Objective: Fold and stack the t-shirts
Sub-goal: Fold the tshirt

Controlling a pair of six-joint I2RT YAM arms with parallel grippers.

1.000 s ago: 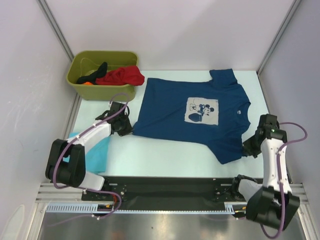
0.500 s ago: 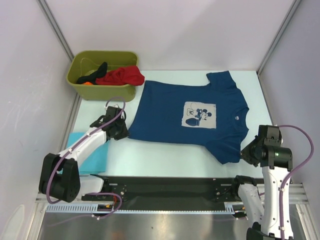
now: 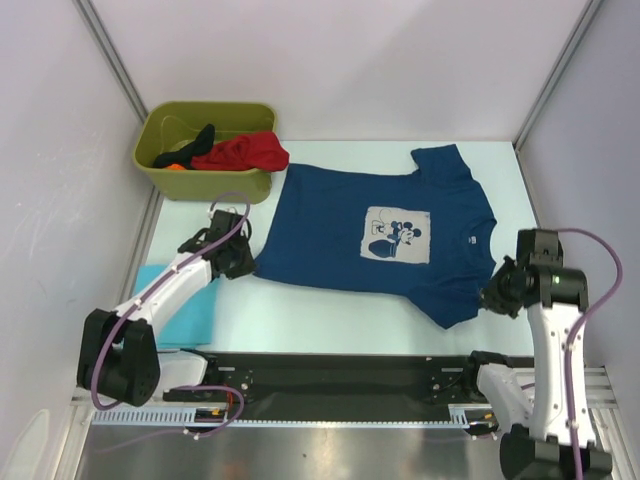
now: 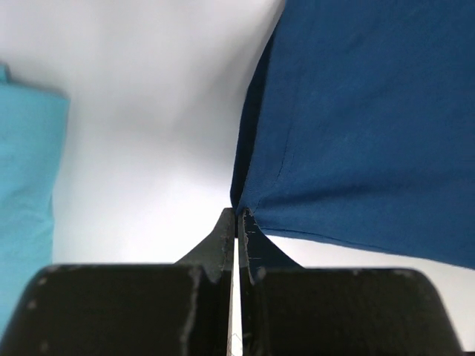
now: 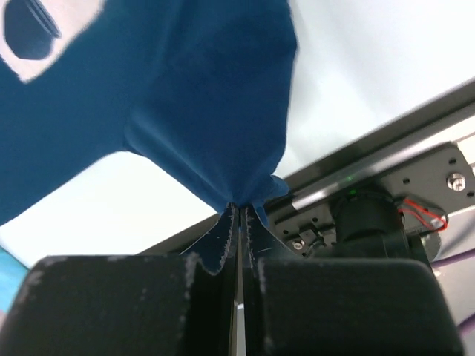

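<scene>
A navy blue t-shirt (image 3: 372, 236) with a grey-white cartoon print lies spread across the white table, collar to the right. My left gripper (image 3: 246, 266) is shut on its lower left hem corner (image 4: 245, 209). At the right, my right gripper (image 3: 489, 297) is shut on the near sleeve, pinching a bunch of the navy cloth (image 5: 223, 119) lifted off the table. A folded light turquoise t-shirt (image 3: 190, 310) lies at the near left under the left arm, its edge also in the left wrist view (image 4: 26, 193). Red (image 3: 245, 153) and black (image 3: 195, 140) t-shirts lie in the bin.
An olive-green plastic bin (image 3: 200, 185) stands at the back left corner. White walls close in the table on the left, back and right. A black rail (image 3: 330, 375) with the arm bases runs along the near edge.
Both grippers carried the navy t-shirt a little upward. The left arm stretched out along the table, uncovering more of the turquoise t-shirt. The right gripper swung nearer, then back.
</scene>
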